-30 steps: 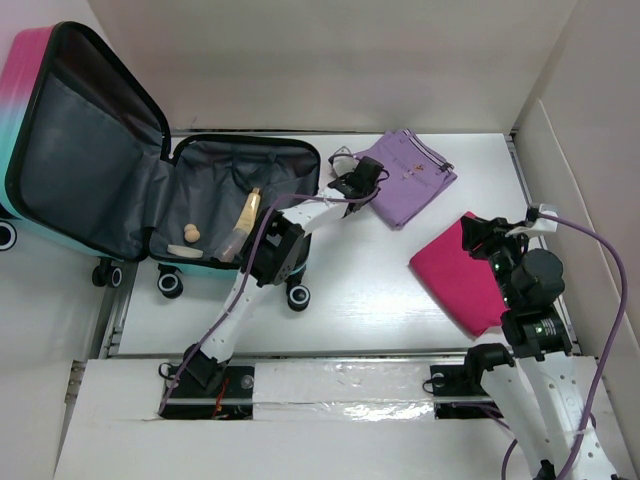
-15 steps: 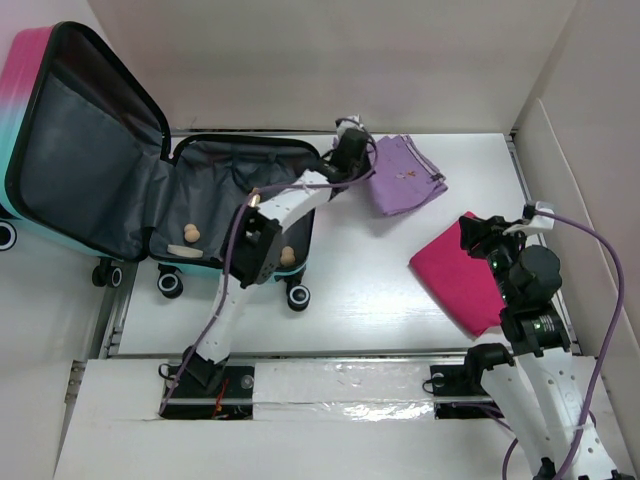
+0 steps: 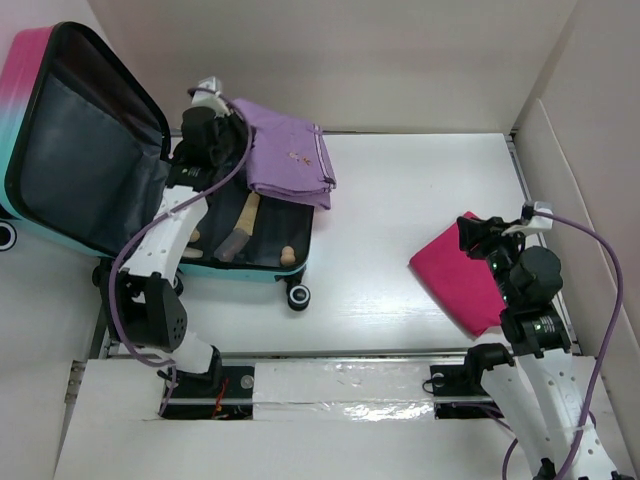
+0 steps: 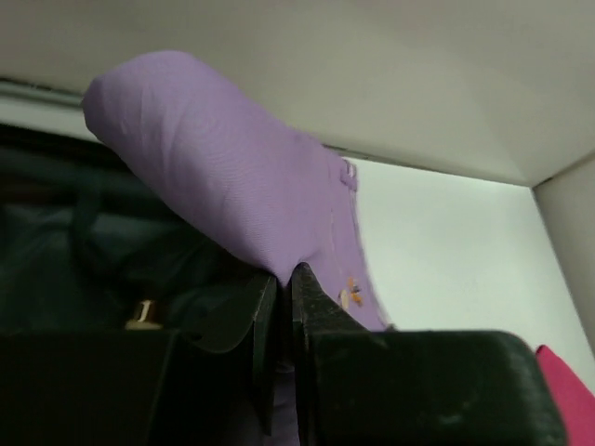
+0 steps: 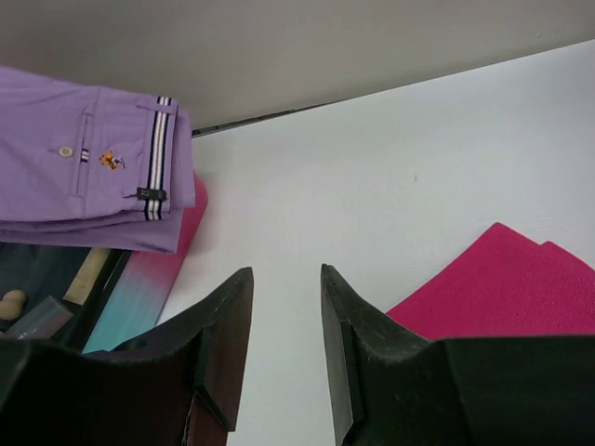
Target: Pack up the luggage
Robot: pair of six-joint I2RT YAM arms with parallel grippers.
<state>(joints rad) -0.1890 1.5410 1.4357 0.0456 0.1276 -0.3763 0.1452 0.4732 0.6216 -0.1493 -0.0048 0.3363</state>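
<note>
Carried leftward, folded lilac trousers (image 3: pixel 287 152) now hang clamped in the left gripper (image 4: pixel 279 279) above the open pink-to-teal hard-shell suitcase (image 3: pixel 75 165) at far left; the right gripper (image 5: pixel 284 274) hovers parted and empty near a folded magenta cloth (image 3: pixel 455 275).

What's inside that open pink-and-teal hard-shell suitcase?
On the suitcase's grey lining lie a cream tube, a dark tube and a small beige peg. The folded purple garment, pinched by the left gripper, hangs over the far part, hiding whatever is beneath.
</note>
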